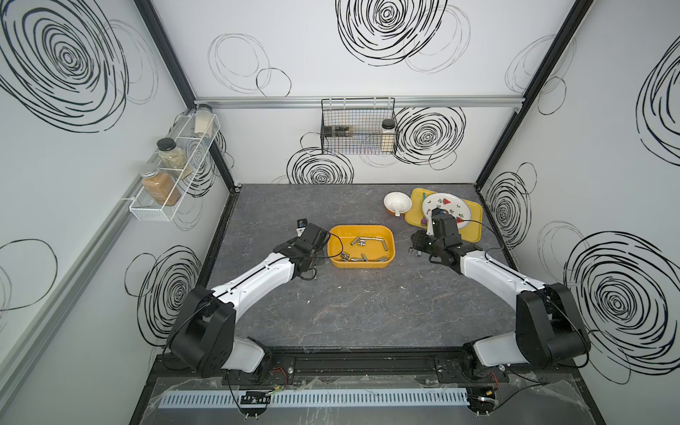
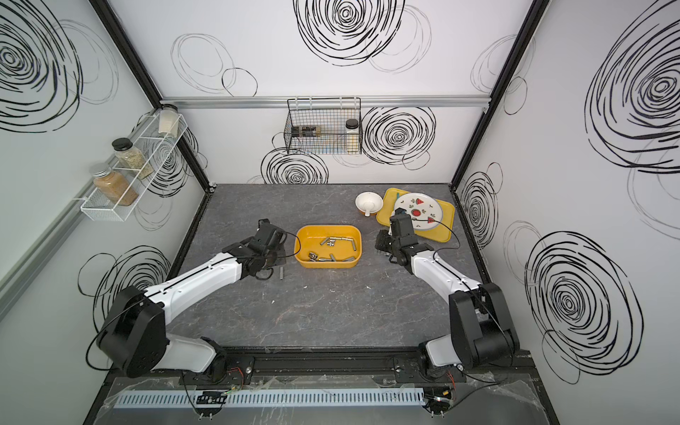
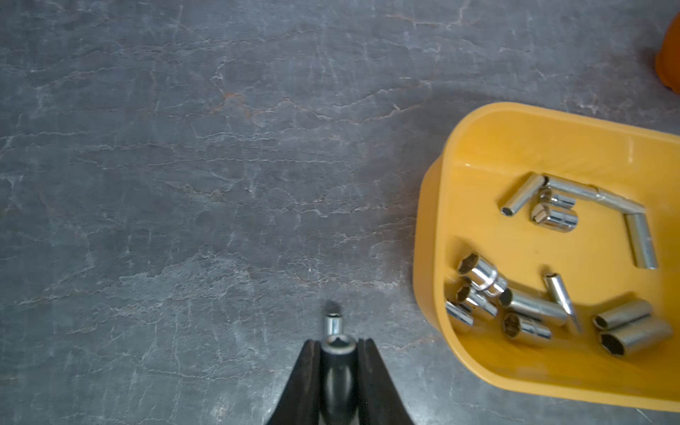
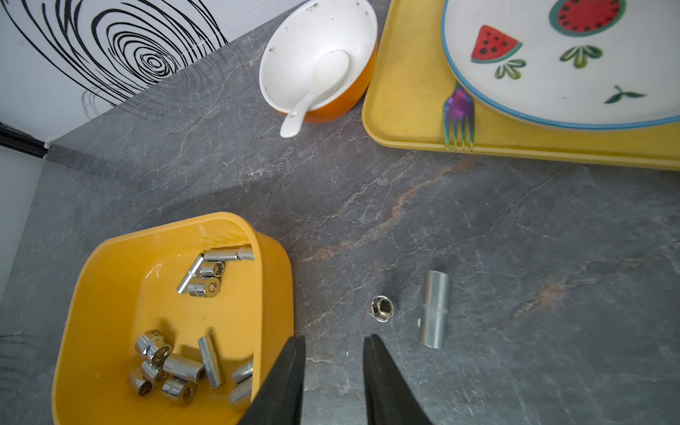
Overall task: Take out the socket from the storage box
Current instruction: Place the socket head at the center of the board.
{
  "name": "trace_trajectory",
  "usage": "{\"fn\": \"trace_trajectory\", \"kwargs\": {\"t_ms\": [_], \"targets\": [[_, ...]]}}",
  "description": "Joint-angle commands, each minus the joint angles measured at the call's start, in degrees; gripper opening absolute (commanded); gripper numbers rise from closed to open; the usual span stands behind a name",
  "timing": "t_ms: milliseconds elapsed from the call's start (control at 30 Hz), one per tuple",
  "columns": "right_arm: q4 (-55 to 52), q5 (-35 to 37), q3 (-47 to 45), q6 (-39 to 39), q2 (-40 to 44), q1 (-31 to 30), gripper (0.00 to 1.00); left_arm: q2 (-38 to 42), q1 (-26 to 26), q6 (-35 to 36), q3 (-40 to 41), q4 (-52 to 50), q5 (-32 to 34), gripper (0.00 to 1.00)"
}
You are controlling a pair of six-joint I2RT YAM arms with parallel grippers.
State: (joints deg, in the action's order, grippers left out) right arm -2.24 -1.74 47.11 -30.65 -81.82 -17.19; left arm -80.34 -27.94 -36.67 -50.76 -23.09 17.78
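**Left gripper holds a socket clear of the storage box — right gripper hangs empty**

In the left wrist view the left gripper (image 3: pixel 337 344) has its jaws closed tight on a small socket (image 3: pixel 334 325). The socket's chrome end pokes out past the tips over the bare counter (image 3: pixel 184 184), just beside the wall of the storage box (image 3: pixel 478 154) that faces the counter's left edge. It is outside the rim, I judge, so it can be set down there. The box sits near the middle of the counter, with about a dozen loose sockets (image 3: pixel 478 274) on its floor. The right gripper (image 4: pixel 335 338) is partly open with nothing between its jaws, above the counter between the box and the yellow tray (image 4: pixel 404 92) at the far right corner. An upright socket (image 4: pixel 382 308) and a long socket (image 4: pixel 434 309) rest just ahead of it, apart from each other — likely the right arm's drop spot.
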Motion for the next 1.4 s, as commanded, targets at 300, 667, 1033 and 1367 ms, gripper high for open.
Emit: {"fn": "trace_trajectory", "kwargs": {"t_ms": [300, 667, 1033, 1367], "targets": [[0.7, -0.7, 0.3, 0.2, -2.8, -1.0, 0.32, -3.6, 3.6, -1.8, 11.1, 10.8, -3.3, 0.15], [0.6, 0.1, 0.6, 0.3, -3.6, -1.4, 0.32, -8.3, 4.6, -0.4, 10.4, 13.8, -5.0, 0.21], [0.5, 0.2, 0.7, 0.3, -3.7, -1.7, 0.32, -6.8, 4.7, -0.6, 11.6, 14.5, -4.6, 0.37], [0.4, 1.3, 0.5, 0.4, -3.6, -1.7, 0.32, -0.5, 4.6, -0.9, 12.7, 14.8, -4.2, 0.42]]}}
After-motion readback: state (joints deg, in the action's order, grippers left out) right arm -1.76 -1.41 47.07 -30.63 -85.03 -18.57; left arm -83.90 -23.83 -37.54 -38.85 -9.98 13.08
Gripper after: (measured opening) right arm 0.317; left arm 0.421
